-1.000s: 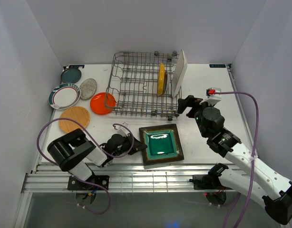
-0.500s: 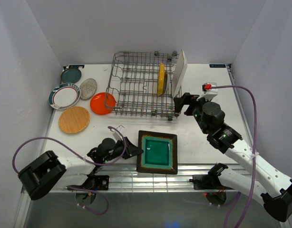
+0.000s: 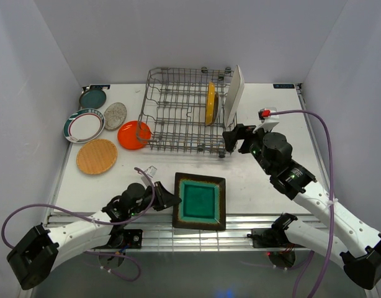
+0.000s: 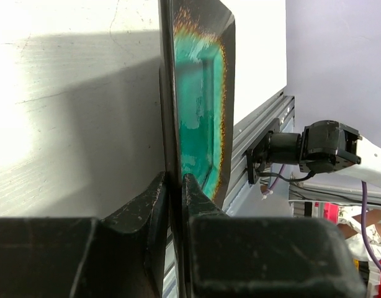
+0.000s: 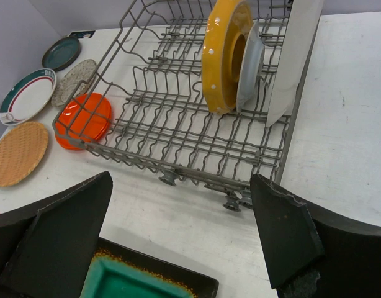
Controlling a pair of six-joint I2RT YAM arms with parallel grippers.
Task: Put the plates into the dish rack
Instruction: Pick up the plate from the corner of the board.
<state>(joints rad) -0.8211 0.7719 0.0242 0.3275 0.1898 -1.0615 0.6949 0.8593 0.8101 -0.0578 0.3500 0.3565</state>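
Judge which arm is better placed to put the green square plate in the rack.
Left: the left pincer grips the green square plate's edge; the right pincer hangs open, empty, beside the dish rack.

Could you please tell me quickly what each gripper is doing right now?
Left gripper: closed on the edge of the green square plate.
Right gripper: open, holding nothing, near the dish rack.
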